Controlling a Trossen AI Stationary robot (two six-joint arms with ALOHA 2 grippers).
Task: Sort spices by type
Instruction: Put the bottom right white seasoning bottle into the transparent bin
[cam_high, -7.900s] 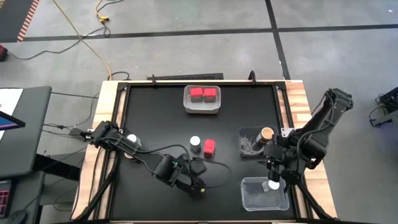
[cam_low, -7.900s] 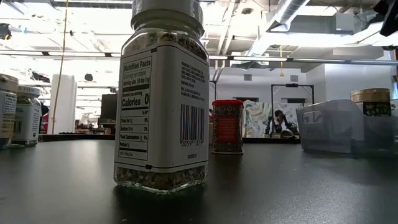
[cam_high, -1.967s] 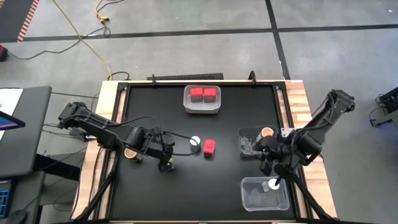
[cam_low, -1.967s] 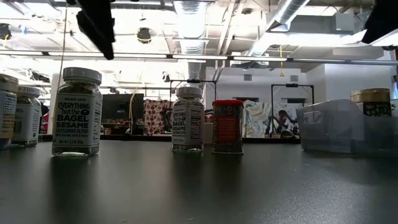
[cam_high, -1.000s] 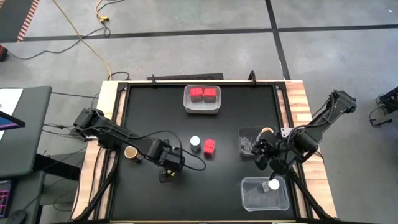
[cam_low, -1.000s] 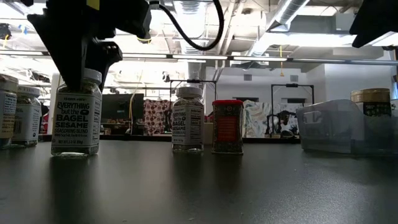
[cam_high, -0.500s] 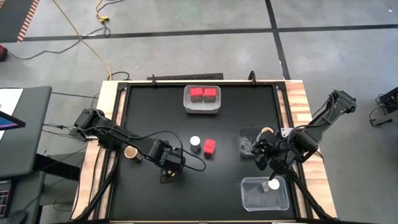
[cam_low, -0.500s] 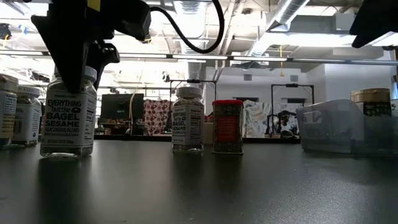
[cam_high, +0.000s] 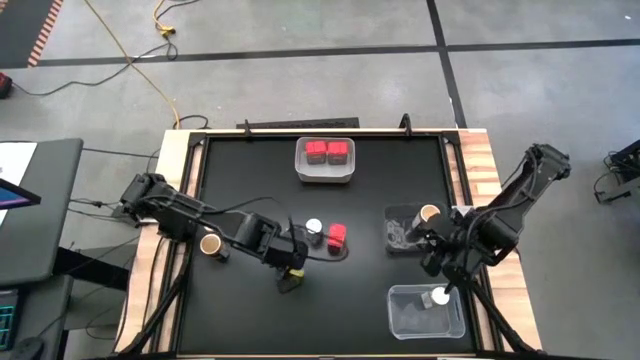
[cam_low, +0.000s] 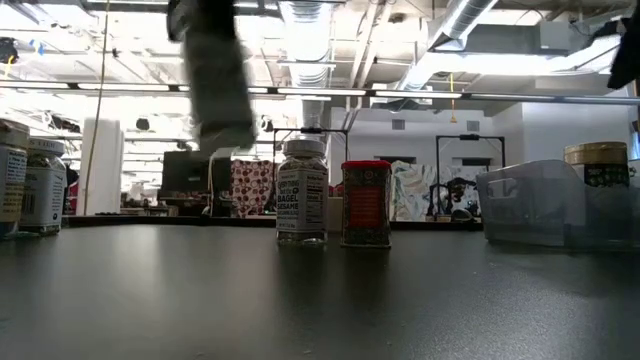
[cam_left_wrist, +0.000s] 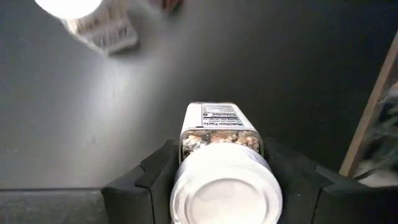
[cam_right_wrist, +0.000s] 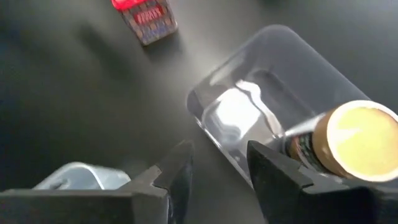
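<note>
**Left gripper lifts a white-lidded jar off the table**

Landmark: the red box (cam_high: 337, 236) standing alone near the middle of the black table (cam_high: 400, 180).

The left gripper (cam_high: 291, 262) is clenched on a white-lidded jar (cam_left_wrist: 222, 168), its 2 fingers pressed to the jar's sides in the left wrist view. In the low view this jar (cam_low: 217, 75) hangs blurred, clear above the table and to the left of the red box (cam_low: 366, 203). In the high view the gripper sits just beside the red box, on its left and a little nearer the table's front edge.

A 2nd white-lidded jar (cam_high: 314, 230) stands upright just beside the red box, on its left, apart from it. 2 more red boxes (cam_high: 327, 150) lie in the white bin (cam_high: 325, 174) at the far side of the table from the red box.

The right gripper (cam_high: 436, 262) is well to the right of the red box, its jaws about half open with nothing between them, between the clear bin (cam_high: 402, 228) holding the brown jar (cam_high: 430, 214) and a 2nd clear bin (cam_high: 420, 318) holding 1 white-lidded jar (cam_high: 439, 297)
</note>
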